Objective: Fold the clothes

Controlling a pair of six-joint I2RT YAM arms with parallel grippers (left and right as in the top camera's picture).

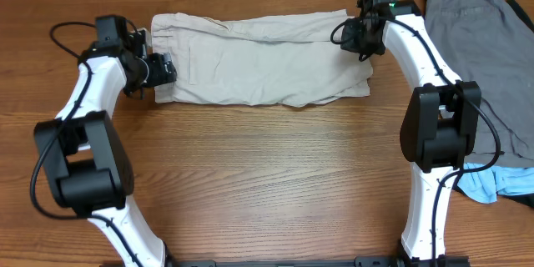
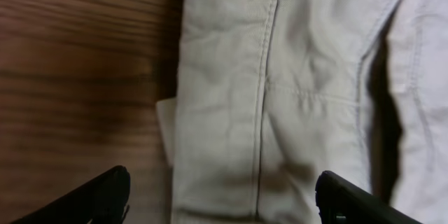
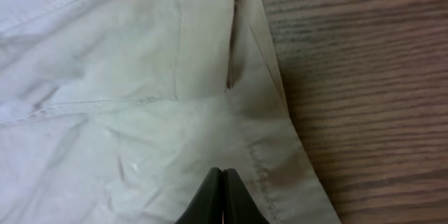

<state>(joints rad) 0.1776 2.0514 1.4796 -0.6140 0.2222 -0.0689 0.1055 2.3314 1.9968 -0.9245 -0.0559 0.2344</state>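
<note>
As overhead shows, beige trousers (image 1: 259, 58) lie long axis left-right

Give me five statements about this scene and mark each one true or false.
1. The beige garment lies spread between the two grippers. True.
2. The left gripper has its fingers shut. False: they stand wide apart over the garment's edge.
3. The right gripper has its fingers pressed together. True.
4. The grey garment lies on the left side of the table. False: it lies on the right side.
5. A blue garment shows from under the grey one. True.
</note>
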